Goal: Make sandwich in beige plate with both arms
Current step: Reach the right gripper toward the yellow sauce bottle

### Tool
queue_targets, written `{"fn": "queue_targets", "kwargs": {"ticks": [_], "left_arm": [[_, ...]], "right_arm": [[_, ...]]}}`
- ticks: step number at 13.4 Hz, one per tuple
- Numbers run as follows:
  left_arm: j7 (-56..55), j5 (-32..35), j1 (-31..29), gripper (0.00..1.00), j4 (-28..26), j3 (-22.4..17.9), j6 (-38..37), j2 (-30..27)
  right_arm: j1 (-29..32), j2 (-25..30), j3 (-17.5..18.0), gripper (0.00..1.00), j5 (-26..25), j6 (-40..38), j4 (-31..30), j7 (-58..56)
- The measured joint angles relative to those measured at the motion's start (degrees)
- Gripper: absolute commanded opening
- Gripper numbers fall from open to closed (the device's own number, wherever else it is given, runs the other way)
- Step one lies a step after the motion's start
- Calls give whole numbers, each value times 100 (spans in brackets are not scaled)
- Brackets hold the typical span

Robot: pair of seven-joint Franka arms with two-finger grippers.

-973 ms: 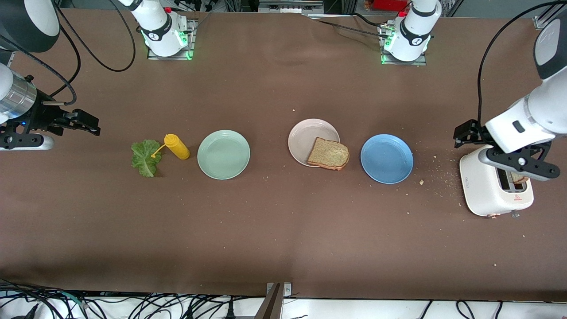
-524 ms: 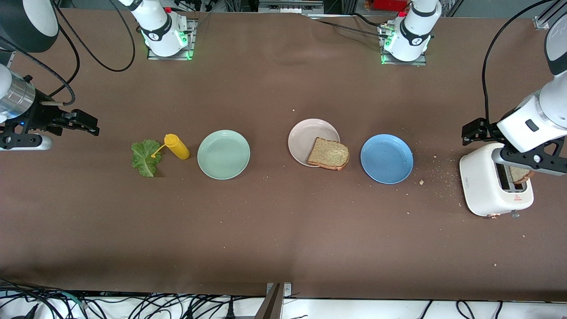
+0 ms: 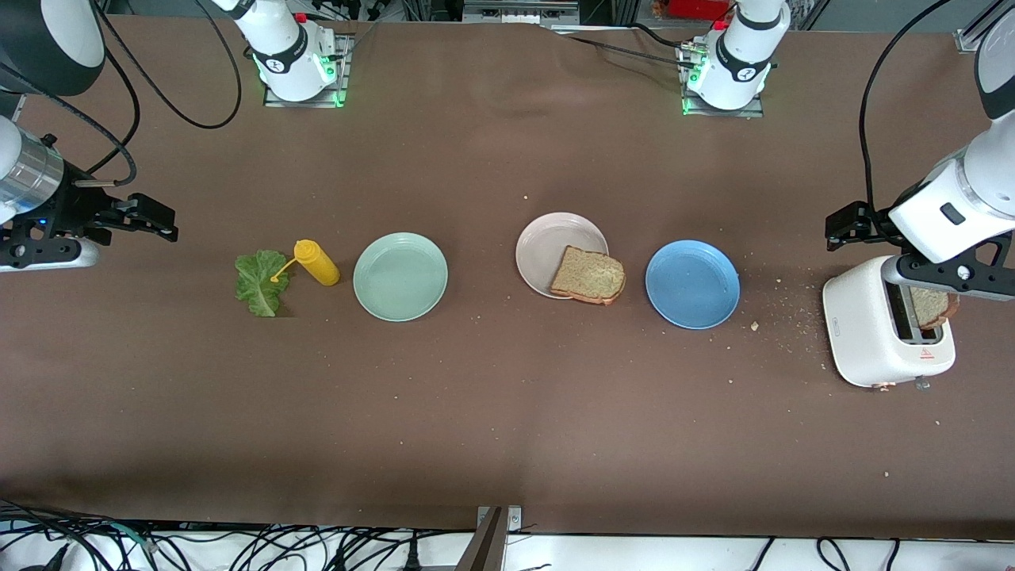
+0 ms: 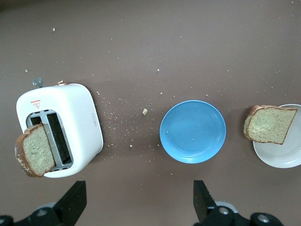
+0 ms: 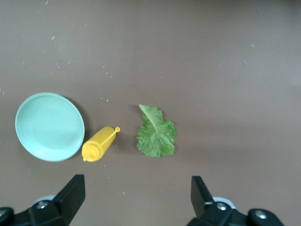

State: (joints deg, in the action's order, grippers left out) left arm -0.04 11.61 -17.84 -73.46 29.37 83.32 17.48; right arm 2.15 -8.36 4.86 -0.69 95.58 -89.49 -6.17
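Note:
The beige plate (image 3: 547,246) (image 4: 282,159) lies mid-table. One bread slice (image 3: 588,275) (image 4: 269,124) rests on it and overhangs its rim toward the blue plate. A second slice (image 3: 932,307) (image 4: 35,150) stands tilted in a slot of the white toaster (image 3: 868,333) (image 4: 70,117). The lettuce leaf (image 3: 261,281) (image 5: 156,134) lies flat on the table at the right arm's end. My left gripper (image 3: 954,279) (image 4: 138,207) hangs open and empty above the toaster. High over the table edge at the right arm's end, my right gripper (image 3: 40,254) (image 5: 136,202) is open and empty.
A yellow squeeze bottle (image 3: 317,263) (image 5: 98,145) lies on its side between the lettuce and a mint-green plate (image 3: 400,276) (image 5: 49,126). A blue plate (image 3: 692,284) (image 4: 193,132) sits between the beige plate and the toaster. Crumbs are scattered beside the toaster.
The left arm has moved only slightly, uncovering a little more of the slice in the toaster. The right arm has hardly moved.

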Motion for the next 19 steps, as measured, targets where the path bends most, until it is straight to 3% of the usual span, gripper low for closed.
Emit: {"fn": "queue_targets", "kwargs": {"ticks": [1,6,11,13,19], "left_arm": [[0,0,-5,100,0,-3,-1,0],[-1,0,-20,100,0,-8,-8,0],[-2,0,-26,100,0,-10,-10,0],[-2,0,-26,100,0,-9,-11,0],[-2,0,-26,100,0,-8,-17,0]], "right_arm": [[14,-59,-35,100,197,10,0,-484],[1018,-787,-357,100,2539,-78,-18,-4592],[1509,-1705,-373,100,3893,-611,-21,-7945],[1559,-2011,-374,100,4291,-982,-22,-8876],[1818,-2873,-377,100,4663,-1729,-48,-10991]]}}
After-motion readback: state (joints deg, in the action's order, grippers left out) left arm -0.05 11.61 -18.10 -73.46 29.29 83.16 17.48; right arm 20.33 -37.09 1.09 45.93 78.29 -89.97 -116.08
